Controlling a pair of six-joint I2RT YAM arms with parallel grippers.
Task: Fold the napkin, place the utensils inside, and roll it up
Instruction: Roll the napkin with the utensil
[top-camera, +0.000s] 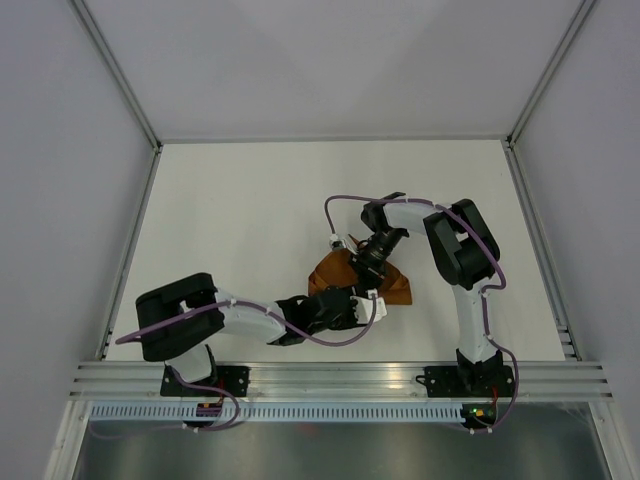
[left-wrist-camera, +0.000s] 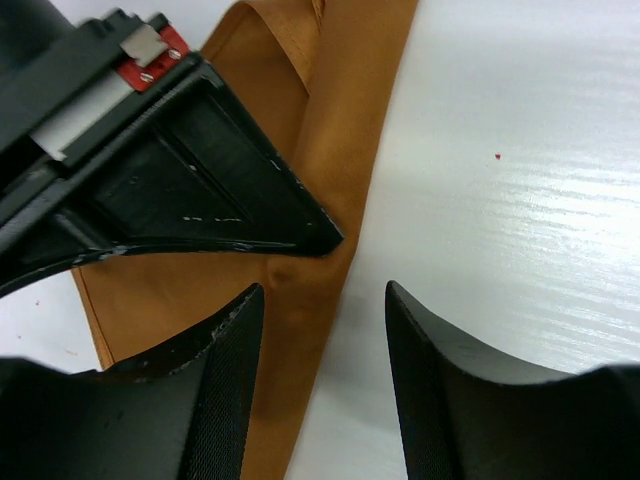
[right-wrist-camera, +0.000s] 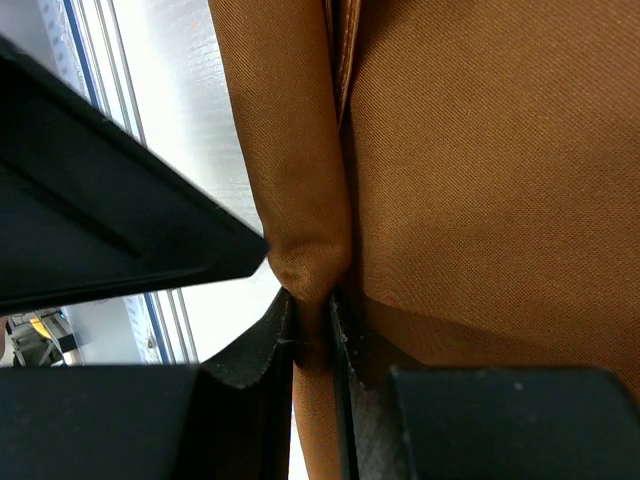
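The rust-orange napkin (top-camera: 398, 287) lies folded into a small bundle near the table's middle, mostly covered by both grippers. My right gripper (top-camera: 358, 272) reaches in from the right and is shut on a pinched fold of the napkin (right-wrist-camera: 300, 250), the cloth squeezed between its fingertips (right-wrist-camera: 312, 312). My left gripper (top-camera: 368, 305) comes from the left and stands open (left-wrist-camera: 322, 292) low over the napkin's edge (left-wrist-camera: 300, 330), one finger above cloth and the other above bare table. The utensils are out of view.
The white table (top-camera: 250, 220) is bounded by grey side walls and a metal frame. An aluminium rail (top-camera: 340, 375) with both arm bases runs along the near edge. The right arm's finger (left-wrist-camera: 200, 170) hangs just beyond my left jaws.
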